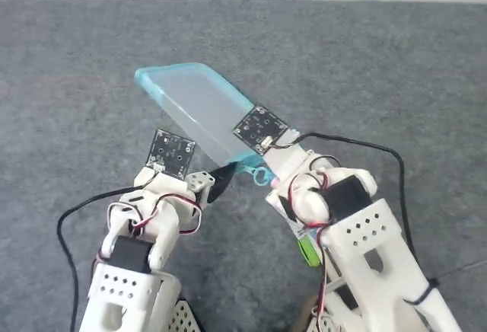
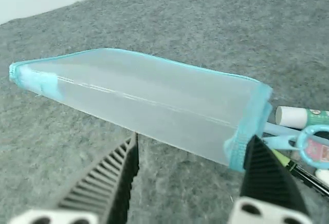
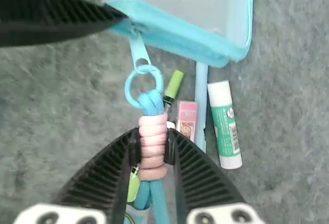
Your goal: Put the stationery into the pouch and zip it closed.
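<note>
A translucent pouch (image 1: 194, 103) with teal edging lies slantwise on the grey felt desk (image 1: 380, 65), one end pointing away toward the far left. The left arm (image 1: 144, 225) rises from the near edge, and the left pincer (image 1: 217, 178) sits at the pouch's near corner. The right arm (image 1: 342, 210) overlaps the pouch's near end with its wrist. The teal ring of the zip pull (image 1: 262, 173) lies between the two arms. Black cables (image 1: 380, 149) loop off both.

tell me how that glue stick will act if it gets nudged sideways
Likely rolls: the glue stick is a round tube lying on its side. The fuzzy grey mat would probably slow it quickly. Its smooth, rigid shell may slip in a pinch grip.
</note>
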Robot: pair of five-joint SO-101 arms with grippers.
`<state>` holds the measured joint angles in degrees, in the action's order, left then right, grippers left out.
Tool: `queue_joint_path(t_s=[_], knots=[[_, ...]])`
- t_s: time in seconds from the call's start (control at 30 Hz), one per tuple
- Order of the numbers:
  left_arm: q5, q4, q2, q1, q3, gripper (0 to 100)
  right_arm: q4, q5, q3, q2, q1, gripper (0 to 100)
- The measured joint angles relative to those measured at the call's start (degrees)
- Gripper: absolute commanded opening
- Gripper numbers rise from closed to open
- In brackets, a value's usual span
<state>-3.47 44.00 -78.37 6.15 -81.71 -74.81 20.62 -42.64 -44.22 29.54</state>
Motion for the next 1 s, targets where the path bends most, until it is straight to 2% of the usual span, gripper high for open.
queue_joint_path(t_s=[0.27,0.43,0.6,0.8,1.0], knots=[[-0.26,0.00,0.00,-1.93,0.00,30,1.76,1.85,-3.69,-0.62,-5.89,0.6],[-0.70,0.00,0.00,-1.67,0.00,30,1.76,1.41,-2.46,-0.62,-4.92,0.6],[-0.88,5.01,0.09,3.08,2.46,34,0.53,-1.58,6.15,1.76,1.14,0.6],[1.85,13.98,-3.87,3.78,6.42,35,-0.79,-5.01,15.74,12.13,5.63,0.6],[1.76,14.86,-10.29,3.52,6.51,35,-2.37,-5.45,19.87,13.89,9.41,0.6]])
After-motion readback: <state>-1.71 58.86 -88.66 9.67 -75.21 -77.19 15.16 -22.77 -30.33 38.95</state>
